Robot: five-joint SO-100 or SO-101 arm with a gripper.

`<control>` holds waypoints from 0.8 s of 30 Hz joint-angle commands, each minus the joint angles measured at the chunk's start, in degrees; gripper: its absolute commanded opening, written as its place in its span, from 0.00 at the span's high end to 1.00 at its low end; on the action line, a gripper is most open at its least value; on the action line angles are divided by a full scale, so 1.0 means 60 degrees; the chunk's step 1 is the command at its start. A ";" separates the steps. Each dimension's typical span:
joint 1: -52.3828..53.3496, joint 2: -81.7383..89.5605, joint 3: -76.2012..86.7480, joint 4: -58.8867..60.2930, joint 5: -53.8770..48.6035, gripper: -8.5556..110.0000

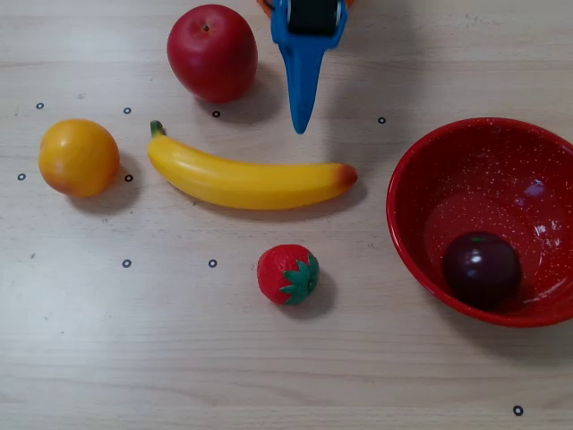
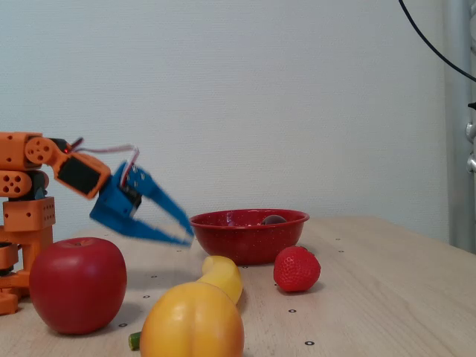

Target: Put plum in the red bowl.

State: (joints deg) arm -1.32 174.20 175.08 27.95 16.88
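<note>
One plum (image 1: 483, 268) is lying at five o'clock inside the red bowl (image 1: 421, 170), apparently delivered, while farther off at twelve o'clock the empty gripper (image 2: 186, 229) is hanging spread apart near the apple (image 1: 212, 52).

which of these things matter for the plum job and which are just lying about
Part of the job: plum, lying inside the red bowl; the empty, open pincer.

Just lying about: apple, orange, banana, strawberry.
</note>
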 commanded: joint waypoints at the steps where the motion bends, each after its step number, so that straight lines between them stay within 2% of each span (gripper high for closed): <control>1: -0.0132 0.0688 0.0601 -0.0073 -0.0249 0.93; 11: -0.0044 0.1831 0.0601 0.3516 -0.2300 0.93; 15: 0.0000 0.1831 0.0615 0.3633 -0.2754 0.93; 24: 0.0117 0.1816 0.0615 0.3735 -0.2622 0.92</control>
State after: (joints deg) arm -1.32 184.48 178.68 50.54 1.14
